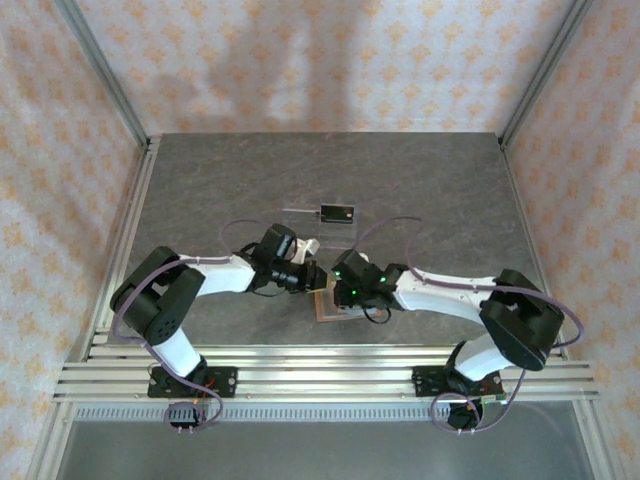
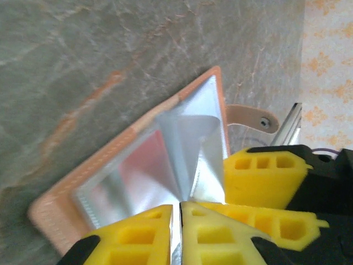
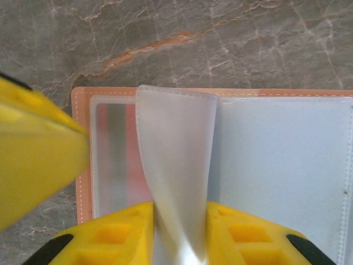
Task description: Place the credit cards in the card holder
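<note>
The left gripper (image 2: 177, 212), at the left side of the card holder (image 2: 60, 204), pinches a clear sleeve (image 2: 193, 143) tight. The holder lies open on the table (image 1: 200, 180). From the holder's right side, the right gripper (image 3: 179, 208) closes on a curled sleeve (image 3: 174, 143). The black card (image 1: 337, 212) sits beyond the holder.

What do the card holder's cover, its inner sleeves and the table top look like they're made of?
The card holder has a matte tan cover, leather or imitation, stitched along its edge. The inner sleeves seem soft frosted plastic: translucent, shiny, bending freely. The table top looks like grey veined stone, possibly a printed laminate.
</note>
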Robot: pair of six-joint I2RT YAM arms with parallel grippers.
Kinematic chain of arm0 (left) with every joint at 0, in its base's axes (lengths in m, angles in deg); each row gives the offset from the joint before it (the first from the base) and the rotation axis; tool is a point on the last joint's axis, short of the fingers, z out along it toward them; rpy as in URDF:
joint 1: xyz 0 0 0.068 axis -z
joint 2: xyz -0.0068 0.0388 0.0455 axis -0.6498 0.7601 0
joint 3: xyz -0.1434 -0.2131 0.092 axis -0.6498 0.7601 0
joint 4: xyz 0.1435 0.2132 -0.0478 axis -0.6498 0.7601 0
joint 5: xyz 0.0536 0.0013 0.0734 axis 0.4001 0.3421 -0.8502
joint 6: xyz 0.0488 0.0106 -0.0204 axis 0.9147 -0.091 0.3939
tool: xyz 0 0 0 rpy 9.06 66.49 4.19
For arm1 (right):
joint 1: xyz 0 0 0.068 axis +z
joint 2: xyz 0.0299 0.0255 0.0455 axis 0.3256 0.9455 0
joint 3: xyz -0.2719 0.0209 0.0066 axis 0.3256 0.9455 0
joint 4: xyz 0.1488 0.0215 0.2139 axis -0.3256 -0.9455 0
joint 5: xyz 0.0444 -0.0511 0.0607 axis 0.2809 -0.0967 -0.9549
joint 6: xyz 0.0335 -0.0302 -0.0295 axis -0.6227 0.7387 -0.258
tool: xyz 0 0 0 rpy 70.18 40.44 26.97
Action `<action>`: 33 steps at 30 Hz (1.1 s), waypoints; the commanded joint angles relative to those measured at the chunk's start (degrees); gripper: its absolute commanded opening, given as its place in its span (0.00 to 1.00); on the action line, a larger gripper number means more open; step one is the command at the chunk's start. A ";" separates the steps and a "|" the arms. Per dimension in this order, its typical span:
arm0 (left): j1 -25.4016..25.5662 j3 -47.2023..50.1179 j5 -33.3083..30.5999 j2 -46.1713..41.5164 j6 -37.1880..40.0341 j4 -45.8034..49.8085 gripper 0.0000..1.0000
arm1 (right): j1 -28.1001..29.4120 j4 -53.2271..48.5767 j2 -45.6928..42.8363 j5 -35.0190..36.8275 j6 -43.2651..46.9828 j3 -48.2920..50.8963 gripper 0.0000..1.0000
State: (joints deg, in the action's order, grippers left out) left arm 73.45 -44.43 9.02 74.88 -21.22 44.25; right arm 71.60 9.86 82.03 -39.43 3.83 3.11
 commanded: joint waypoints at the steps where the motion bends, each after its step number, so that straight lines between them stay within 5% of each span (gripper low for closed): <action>1: 0.98 0.04 -1.16 1.74 -5.64 -8.10 0.08 | -1.68 7.01 -1.94 -4.07 -1.73 3.44 0.28; 9: 1.61 1.09 -5.49 7.80 -3.87 -8.16 0.00 | -1.96 5.31 -4.47 -1.88 -1.45 4.79 0.29; 22: 1.71 0.02 -7.34 8.51 0.25 -2.49 0.00 | -1.89 -22.71 -7.43 24.82 -8.55 -0.75 0.58; 33: 1.70 -4.62 -6.91 2.81 3.50 5.81 0.00 | -2.66 -28.27 -13.18 20.09 -1.32 -6.33 0.63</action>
State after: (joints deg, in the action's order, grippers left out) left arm 74.68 -46.68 4.26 80.46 -20.54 43.94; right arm 69.15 -15.52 69.53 -18.64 -1.35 0.44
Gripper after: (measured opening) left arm 0.050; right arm 0.631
